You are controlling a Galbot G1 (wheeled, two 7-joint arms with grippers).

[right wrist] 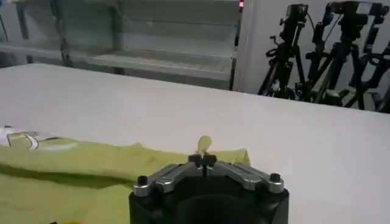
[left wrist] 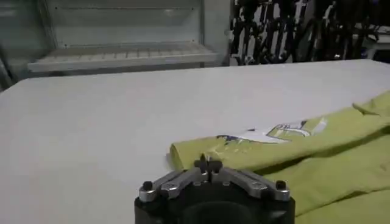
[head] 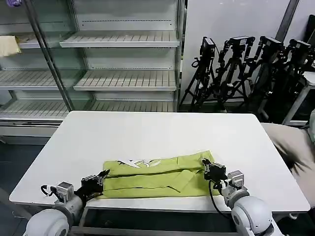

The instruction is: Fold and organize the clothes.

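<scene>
We see the left gripper (head: 103, 175) pinched shut at the T-shirt's (head: 157, 178) left end, and the right gripper (head: 207, 167) pinched shut on a bit of fabric at its right end. Between them the shirt lies folded on the white table (head: 147, 132), near its front edge.

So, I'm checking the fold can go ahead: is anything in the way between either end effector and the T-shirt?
Nothing visible. The left end effector is at the T-shirt's left end and the right end effector at its right end, both right at the fabric on the white table.
</scene>
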